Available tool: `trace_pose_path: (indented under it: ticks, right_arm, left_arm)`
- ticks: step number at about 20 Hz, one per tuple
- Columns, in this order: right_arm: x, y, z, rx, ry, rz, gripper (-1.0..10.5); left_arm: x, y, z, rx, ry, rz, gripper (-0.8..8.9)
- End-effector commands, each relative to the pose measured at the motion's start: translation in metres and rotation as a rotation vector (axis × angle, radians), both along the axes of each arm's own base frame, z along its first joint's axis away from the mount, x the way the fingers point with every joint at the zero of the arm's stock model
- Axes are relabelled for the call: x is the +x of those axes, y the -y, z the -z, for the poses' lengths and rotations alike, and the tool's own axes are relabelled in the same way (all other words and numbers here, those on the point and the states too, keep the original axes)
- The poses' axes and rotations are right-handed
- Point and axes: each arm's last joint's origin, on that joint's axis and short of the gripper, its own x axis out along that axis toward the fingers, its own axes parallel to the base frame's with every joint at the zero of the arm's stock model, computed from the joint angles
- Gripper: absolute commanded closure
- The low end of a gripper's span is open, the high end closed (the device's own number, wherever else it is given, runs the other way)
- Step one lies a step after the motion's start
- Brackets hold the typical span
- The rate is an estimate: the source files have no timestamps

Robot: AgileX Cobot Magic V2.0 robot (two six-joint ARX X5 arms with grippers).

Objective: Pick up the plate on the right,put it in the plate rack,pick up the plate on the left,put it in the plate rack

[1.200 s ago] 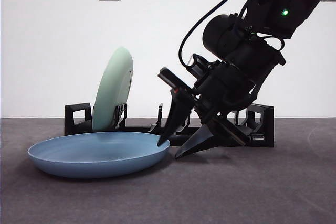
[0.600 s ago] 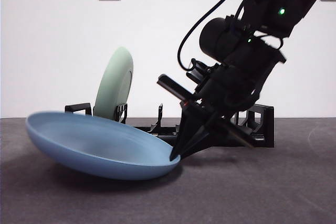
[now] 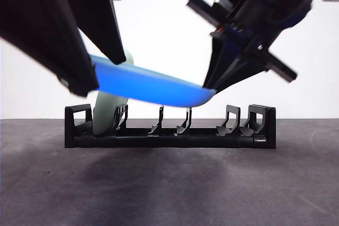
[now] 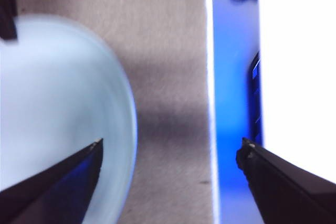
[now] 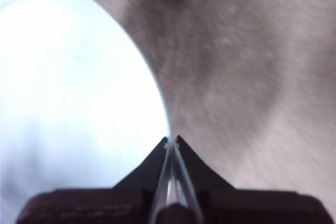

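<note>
The blue plate (image 3: 153,86) hangs tilted in the air above the plate rack (image 3: 169,130). My right gripper (image 3: 209,89) is shut on its right rim; the right wrist view shows the jaws (image 5: 172,141) pinching the plate (image 5: 73,93) at its edge. My left gripper (image 3: 105,72) comes in large and dark from the upper left, open, with the plate's left rim between its jaws. In the left wrist view the gripper (image 4: 170,148) is wide open and the plate (image 4: 58,103) lies by one jaw. A pale green plate (image 3: 108,114) stands upright in the rack's left slots, partly hidden.
The rack's middle and right dividers (image 3: 185,123) hold nothing. Grey table (image 3: 175,183) stretches in front of the rack, with a white wall behind it. Both arms crowd the space above the rack.
The right gripper has lifted the blue plate off the table to above the rack. The left gripper has come in from the upper left, open around the plate's left rim.
</note>
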Motion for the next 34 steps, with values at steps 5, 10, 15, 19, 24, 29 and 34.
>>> trace_pose_path:
  ticks: [5, 10, 15, 19, 24, 29, 34]
  right_arm:
    - [-0.013, 0.012, -0.022, 0.009, 0.057, -0.017, 9.6]
    - [-0.019, 0.016, -0.028, 0.005, 0.065, -0.028, 9.6]
    - [-0.026, 0.020, -0.039, 0.026, 0.100, -0.031, 9.6]
    - [-0.035, 0.026, -0.057, 0.064, 0.182, -0.029, 8.5]
    - [-0.053, 0.052, -0.097, 0.163, 0.390, 0.033, 4.4]
    - [-0.091, 0.090, -0.146, 0.259, 0.696, 0.172, 4.4]
    - [-0.133, 0.114, -0.168, 0.247, 0.894, 0.330, 4.5]
  left_arm:
    - [0.002, 0.006, 0.002, 0.017, 0.059, 0.026, 4.94]
    - [0.002, 0.006, 0.001, 0.012, 0.067, 0.023, 8.22]
    - [0.004, 0.005, 0.001, 0.037, 0.120, -0.016, 8.22]
    - [0.004, 0.006, 0.000, 0.018, 0.124, -0.015, 8.22]
    - [0.008, 0.015, -0.007, -0.094, 0.168, -0.022, 8.22]
    - [0.024, 0.027, -0.027, -0.448, 0.118, -0.064, 8.22]
    - [0.067, 0.024, -0.050, -0.881, -0.009, -0.161, 8.23]
